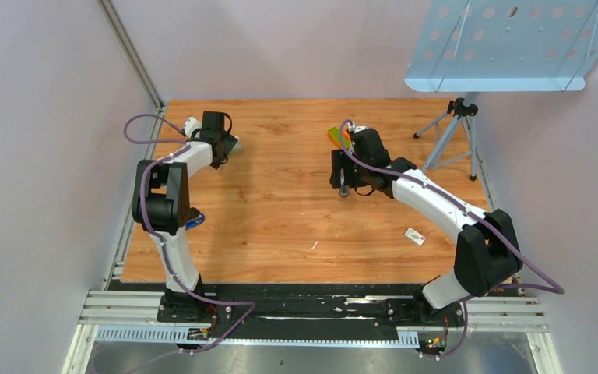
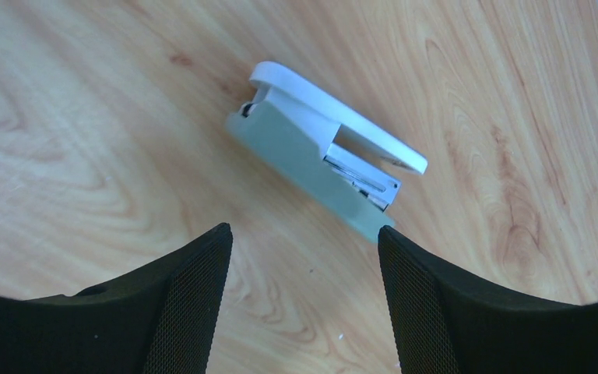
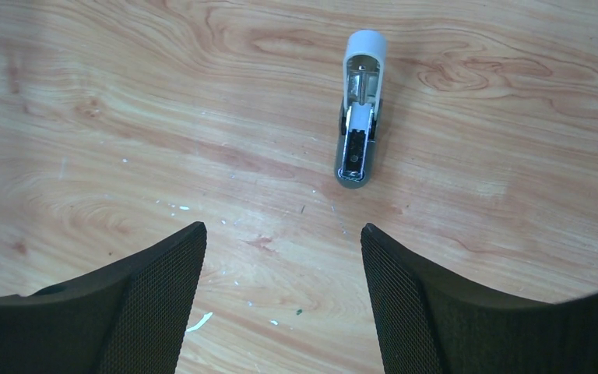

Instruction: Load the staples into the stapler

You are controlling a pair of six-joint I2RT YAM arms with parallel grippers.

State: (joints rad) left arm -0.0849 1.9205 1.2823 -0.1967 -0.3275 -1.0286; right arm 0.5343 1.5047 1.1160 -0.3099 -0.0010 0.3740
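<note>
A white and grey-green stapler (image 2: 319, 148) lies on its side on the wooden table, just beyond my left gripper (image 2: 304, 238), which is open and empty; its right fingertip is close to the stapler's front end. In the top view this gripper (image 1: 229, 148) is at the far left of the table. A smaller grey and white stapler (image 3: 358, 117) lies with its metal channel showing, ahead of my right gripper (image 3: 280, 234), which is open and empty. In the top view the right gripper (image 1: 341, 173) hovers near the table's middle, above that stapler (image 1: 343, 188). The staples are not in view.
A small white card (image 1: 414, 235) lies at the right front of the table. An orange and green object (image 1: 336, 134) sits behind the right wrist. A blue object (image 1: 195, 222) pokes out beside the left arm. A tripod stand (image 1: 455, 125) with a perforated tray stands at the far right.
</note>
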